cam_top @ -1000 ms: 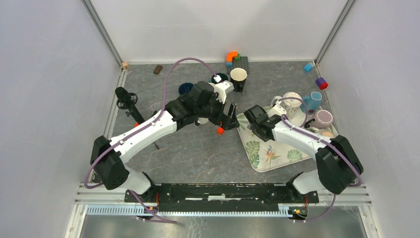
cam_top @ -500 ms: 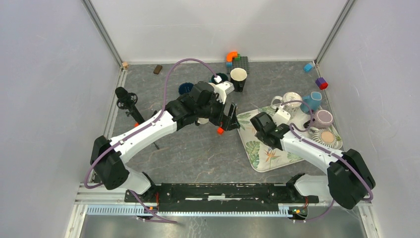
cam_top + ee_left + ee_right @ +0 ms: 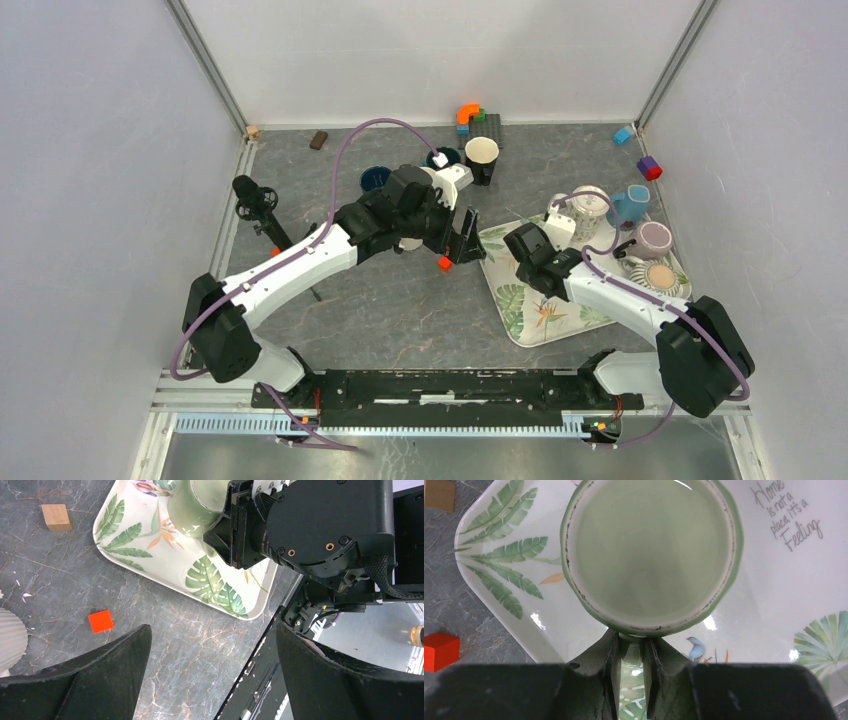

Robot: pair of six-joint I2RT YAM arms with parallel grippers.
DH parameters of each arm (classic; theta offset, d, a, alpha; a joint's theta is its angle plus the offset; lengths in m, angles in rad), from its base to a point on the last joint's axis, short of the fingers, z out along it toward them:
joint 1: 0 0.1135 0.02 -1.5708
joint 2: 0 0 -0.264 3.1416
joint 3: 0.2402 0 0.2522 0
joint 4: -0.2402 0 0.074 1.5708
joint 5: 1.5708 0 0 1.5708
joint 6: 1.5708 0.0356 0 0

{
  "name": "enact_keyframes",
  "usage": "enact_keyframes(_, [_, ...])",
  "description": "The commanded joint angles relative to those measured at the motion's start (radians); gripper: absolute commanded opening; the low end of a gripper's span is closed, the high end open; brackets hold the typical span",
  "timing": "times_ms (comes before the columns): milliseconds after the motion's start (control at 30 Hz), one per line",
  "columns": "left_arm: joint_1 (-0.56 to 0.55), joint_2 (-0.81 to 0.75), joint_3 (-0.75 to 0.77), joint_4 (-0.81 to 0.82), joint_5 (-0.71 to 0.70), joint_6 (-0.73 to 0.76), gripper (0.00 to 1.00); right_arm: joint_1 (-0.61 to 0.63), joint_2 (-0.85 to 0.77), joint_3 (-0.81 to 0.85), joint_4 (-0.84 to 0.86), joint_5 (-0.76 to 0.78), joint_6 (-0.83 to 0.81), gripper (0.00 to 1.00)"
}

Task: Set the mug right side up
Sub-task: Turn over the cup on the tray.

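Note:
A pale green mug (image 3: 651, 555) stands upside down on the left part of the leaf-print tray (image 3: 774, 580). Its round face points at the right wrist camera. My right gripper (image 3: 631, 642) is shut on the mug's handle (image 3: 630, 656). In the top view the right gripper (image 3: 530, 248) covers the mug. In the left wrist view the mug (image 3: 192, 502) shows with the right gripper clamped on it, on the tray (image 3: 150, 555). My left gripper (image 3: 215, 645) is open and empty, over the bare table just left of the tray; the top view shows it too (image 3: 462, 238).
The tray's right side (image 3: 545, 320) holds a blue mug (image 3: 630, 205), a lilac mug (image 3: 655, 238), a white mug (image 3: 588, 200) and a striped cup (image 3: 660, 275). A red cube (image 3: 444, 263) and a wooden block (image 3: 56, 517) lie near the tray. A dark cup (image 3: 481, 155) stands behind.
My right arm's elbow has swung to the right and its wrist has turned, with the gripper staying over the tray's left part. My left arm has not moved.

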Motion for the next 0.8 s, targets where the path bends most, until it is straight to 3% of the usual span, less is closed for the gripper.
enact_keyframes(0, [0.001,-0.009,-0.002,0.040,0.025,-0.064,1.00,-0.003,-0.020,0.026,0.032,0.000,-0.078,0.00])
enact_keyframes(533, [0.040,-0.016,-0.069,0.144,0.056,-0.200,1.00,-0.004,-0.182,0.029,0.115,-0.060,-0.244,0.00])
enact_keyframes(767, [0.100,-0.039,-0.149,0.266,0.113,-0.336,1.00,-0.012,-0.254,0.065,0.218,-0.196,-0.264,0.00])
